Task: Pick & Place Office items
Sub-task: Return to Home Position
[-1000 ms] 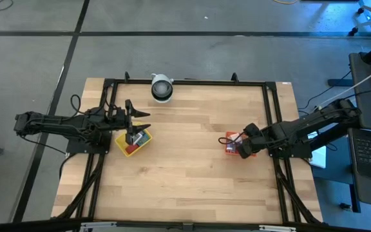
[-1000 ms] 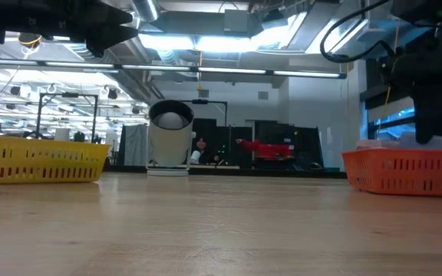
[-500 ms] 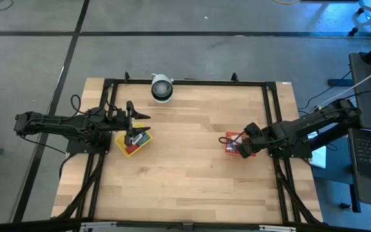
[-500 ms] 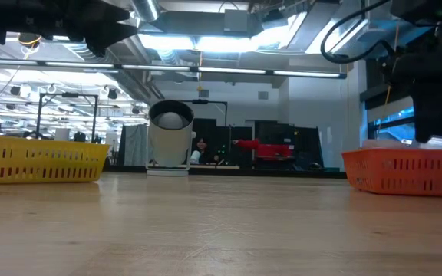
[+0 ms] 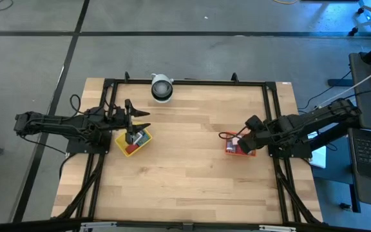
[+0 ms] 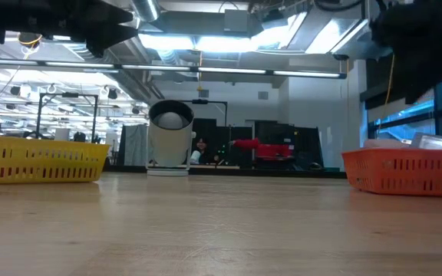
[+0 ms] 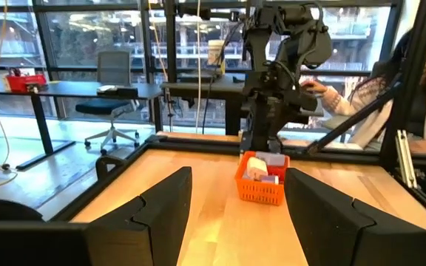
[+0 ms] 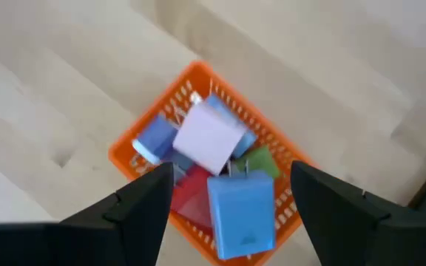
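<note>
The office items lie heaped in two trays. The red-orange tray (image 5: 239, 147) at the table's right holds pale blue, pink, red, green and blue pieces (image 8: 213, 140), with a blue block (image 8: 241, 214) on top. The yellow tray (image 5: 132, 142) at the left holds red, blue and green pieces (image 5: 138, 138). My right gripper (image 8: 231, 214) is open and empty, above the red-orange tray and pointing down at it. My left gripper (image 7: 235, 214) is open and empty, held level above the yellow tray's far side (image 5: 138, 124).
A round white-and-grey cylinder (image 5: 161, 88) stands at the table's far edge. A black frame (image 5: 185, 82) runs round the table top. Bare wood (image 5: 185, 148) lies between the two trays. A person (image 7: 420, 96) sits beyond the table's right side.
My right gripper has gone up out of the red-orange tray. It now stands well above the heap. A pale piece shows on top of the heap where the gripper stood.
</note>
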